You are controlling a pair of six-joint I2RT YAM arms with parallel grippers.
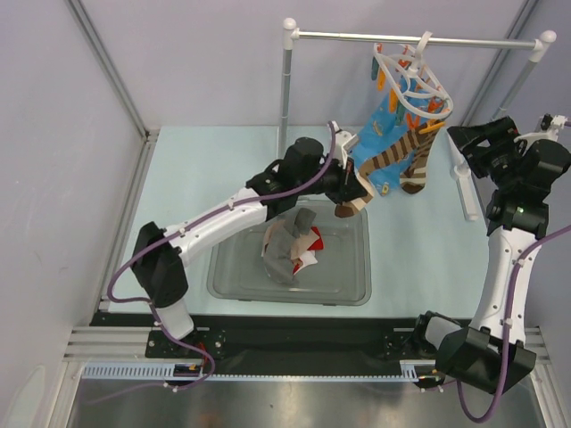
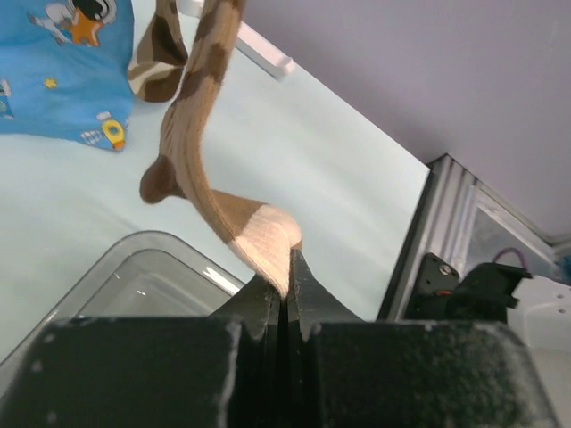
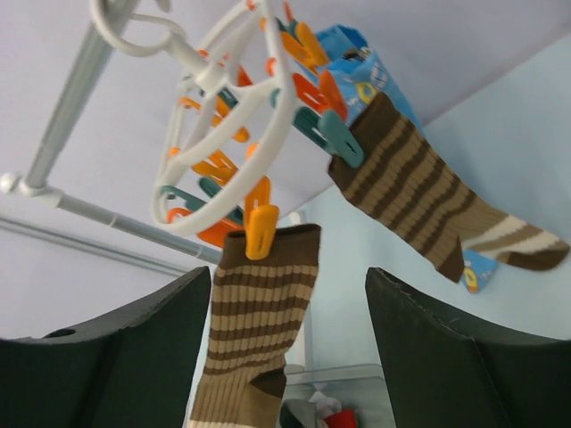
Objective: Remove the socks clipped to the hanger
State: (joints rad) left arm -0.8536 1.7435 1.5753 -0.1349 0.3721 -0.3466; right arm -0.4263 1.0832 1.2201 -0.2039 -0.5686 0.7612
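The white oval hanger [image 1: 412, 78] with orange pegs hangs on the rail; it also shows in the right wrist view [image 3: 223, 116]. A blue cartoon cloth [image 1: 384, 125] and two brown-and-cream striped socks are clipped to it. One striped sock [image 1: 417, 169] hangs free. The other striped sock [image 1: 384, 160] is stretched down-left, still pegged. My left gripper [image 1: 346, 201] is shut on its cream toe end [image 2: 268, 241]. My right gripper [image 1: 471, 150] is open and empty beside the hanger. In its view a pegged striped sock [image 3: 254, 330] hangs ahead, between the fingers [image 3: 116, 357].
A clear plastic bin [image 1: 348, 267] sits on the table below the left gripper, holding a grey sock [image 1: 290, 239] and a white-and-red sock [image 1: 310, 252]. The white-and-metal rail stand [image 1: 287, 89] rises at the back. Frame posts line both sides.
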